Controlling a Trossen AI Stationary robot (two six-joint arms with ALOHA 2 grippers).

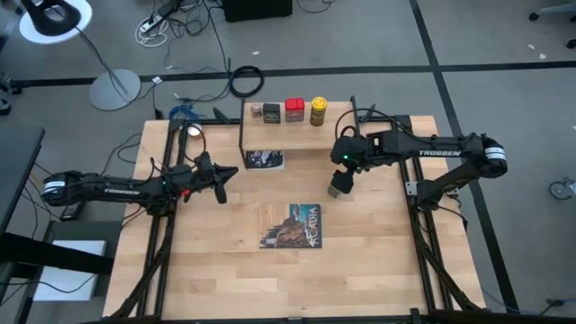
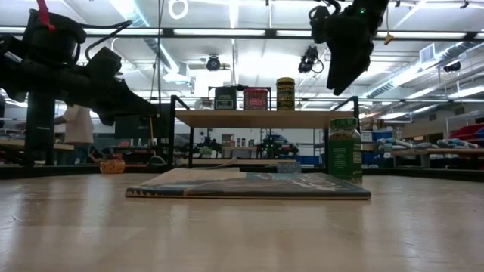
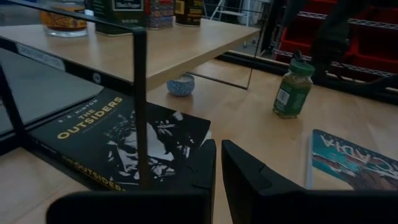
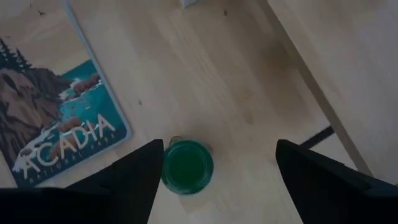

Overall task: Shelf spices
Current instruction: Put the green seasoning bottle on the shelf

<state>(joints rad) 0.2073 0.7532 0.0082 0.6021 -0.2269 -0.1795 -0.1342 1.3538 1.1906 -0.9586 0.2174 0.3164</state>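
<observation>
Fingers spread wide, my right gripper (image 4: 214,165) hangs above the green-capped jar (image 4: 187,165) upright on the table just off the shelf (image 1: 297,136)'s right front corner, so I'd centre, descend straight, then pinch below the cap; left gripper (image 3: 217,180) clenched, empty.

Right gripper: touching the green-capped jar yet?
Apart. Low view shows the right gripper well above the green-capped jar, with clear space between them.

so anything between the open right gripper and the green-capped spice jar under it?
Nothing. In the right wrist view the right gripper hangs open directly above the green-capped jar, only air between.
</observation>
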